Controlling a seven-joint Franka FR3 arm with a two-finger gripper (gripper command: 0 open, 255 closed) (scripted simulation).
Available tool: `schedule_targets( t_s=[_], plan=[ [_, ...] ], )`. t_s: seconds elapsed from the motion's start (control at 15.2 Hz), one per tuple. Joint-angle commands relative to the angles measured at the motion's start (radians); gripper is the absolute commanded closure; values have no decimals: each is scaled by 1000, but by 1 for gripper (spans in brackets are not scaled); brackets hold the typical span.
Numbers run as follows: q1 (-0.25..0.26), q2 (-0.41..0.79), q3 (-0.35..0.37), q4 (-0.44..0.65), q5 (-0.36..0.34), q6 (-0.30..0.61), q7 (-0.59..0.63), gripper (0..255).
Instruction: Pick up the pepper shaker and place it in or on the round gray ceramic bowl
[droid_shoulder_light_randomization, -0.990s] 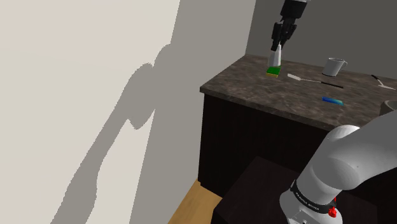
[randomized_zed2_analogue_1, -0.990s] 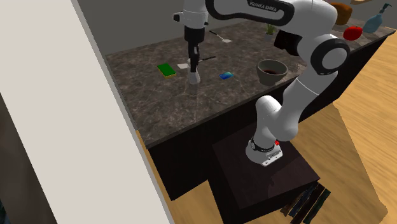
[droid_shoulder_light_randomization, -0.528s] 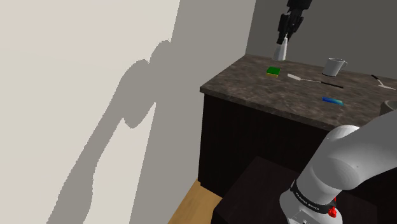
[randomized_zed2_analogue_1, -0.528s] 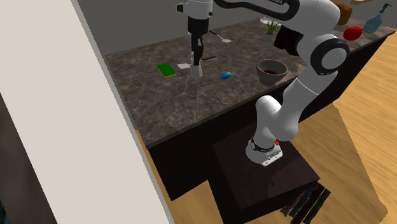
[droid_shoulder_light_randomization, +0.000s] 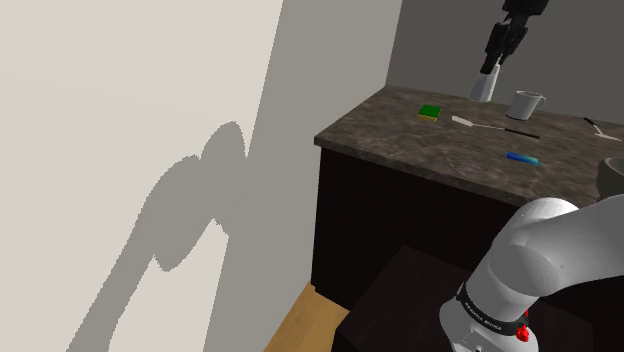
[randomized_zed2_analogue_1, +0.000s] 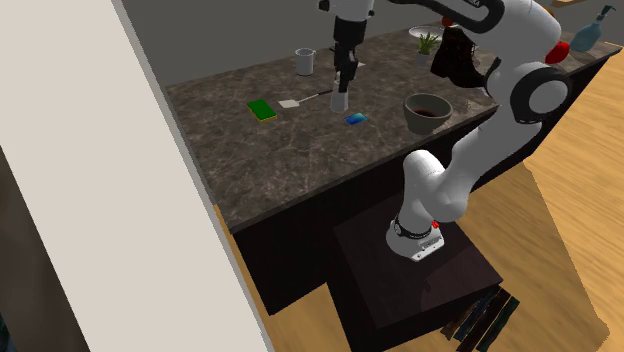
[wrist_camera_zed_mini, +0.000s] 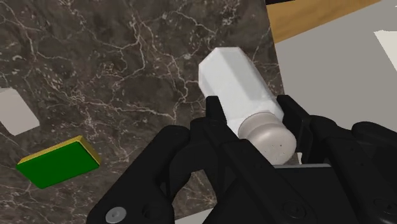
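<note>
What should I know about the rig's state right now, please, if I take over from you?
The gripper is shut on the shaker, clasping it near its cap.
The shaker hangs in the air above the counter, not over the bowl.
The bowl stands on the counter, to the second exterior view's right of the shaker.
Done: grasp and lift.
Left: carry the shaker over the bowl, lower it in, open the gripper.
</note>
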Motion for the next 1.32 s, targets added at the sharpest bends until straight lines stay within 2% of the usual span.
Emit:
schedule_targets(
  t_s=[0.0,0.59,1.25],
  plan=[
    [-16,-53,-1,-17,-19,-34,-17,255],
    [-77,-237,-45,-25,-124,-190,-144,255],
    [-114,-366,-116,78,-284,-375,-339,255]
  ],
)
